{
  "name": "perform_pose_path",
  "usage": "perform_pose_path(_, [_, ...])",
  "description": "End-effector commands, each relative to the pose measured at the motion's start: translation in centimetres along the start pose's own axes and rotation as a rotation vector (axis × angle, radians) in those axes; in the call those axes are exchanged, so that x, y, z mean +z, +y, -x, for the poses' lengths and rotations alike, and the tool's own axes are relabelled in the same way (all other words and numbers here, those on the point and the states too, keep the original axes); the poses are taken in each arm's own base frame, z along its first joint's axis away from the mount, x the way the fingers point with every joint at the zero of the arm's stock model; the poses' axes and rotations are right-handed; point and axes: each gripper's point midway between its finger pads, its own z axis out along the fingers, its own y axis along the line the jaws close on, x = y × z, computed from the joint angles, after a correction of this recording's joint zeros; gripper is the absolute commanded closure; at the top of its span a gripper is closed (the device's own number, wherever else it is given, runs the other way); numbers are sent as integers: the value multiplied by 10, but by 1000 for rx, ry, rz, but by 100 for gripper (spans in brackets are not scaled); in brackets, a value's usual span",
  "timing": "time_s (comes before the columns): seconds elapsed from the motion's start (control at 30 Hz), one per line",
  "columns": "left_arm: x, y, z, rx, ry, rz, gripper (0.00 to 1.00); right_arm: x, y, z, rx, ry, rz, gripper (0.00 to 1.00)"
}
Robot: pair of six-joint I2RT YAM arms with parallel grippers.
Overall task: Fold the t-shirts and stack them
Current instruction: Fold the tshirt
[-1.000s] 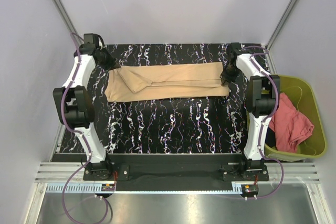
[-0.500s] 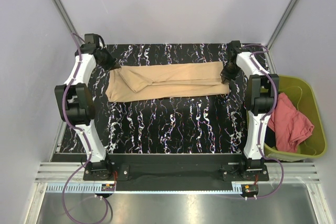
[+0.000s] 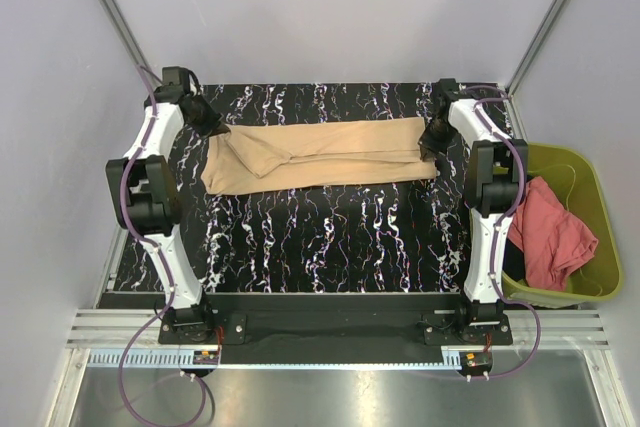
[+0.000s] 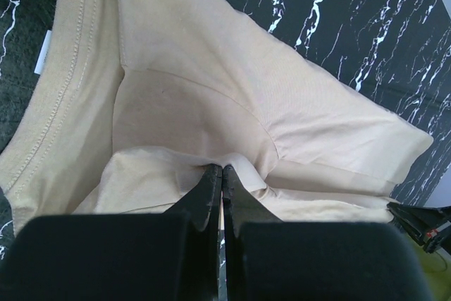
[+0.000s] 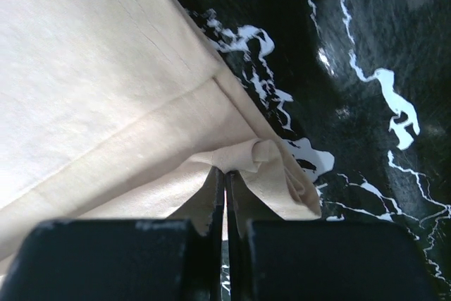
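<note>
tan t-shirt (image 3: 320, 155): long axis left-right, collar leftward | left pincer (image 3: 217, 129), right pincer (image 3: 433, 144): pinching its ends

Tan t-shirt (image 4: 211, 89): cut off by the top and left edges in both wrist views; the white tag (image 4: 43, 52) at the collar is too small to read.
Salmon-red t-shirt (image 3: 553, 237): one edge hidden behind the right arm (image 3: 490, 217), lower part sunk in the olive-green bin (image 3: 598, 207).
Desk (image 5: 366, 33): far part blurred in the right wrist view, perhaps by glare.
</note>
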Motion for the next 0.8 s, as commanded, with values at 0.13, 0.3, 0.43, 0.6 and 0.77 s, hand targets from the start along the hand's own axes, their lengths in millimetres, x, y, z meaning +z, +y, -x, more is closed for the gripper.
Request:
perform_pose_path(0.13, [6,-11,24,24,-48,-38,100,-1,14,41,-30,-73,26,64])
perform_pose_path(0.3, [8,-11,22,23,-39,-44,100,-37,11,36,-31,-85,38,39])
perform_pose_path(0.43, [12,-7,18,26,-32,-39,100,-56,13,26,-40,-108,107,37])
perform_pose_path(0.6, [14,-8,18,30,-36,-51,100,-57,25,0,-74,-48,198,37])
perform_pose_path(0.77, [20,-9,22,40,-38,-60,100,-61,42,-18,-114,-10,268,37])
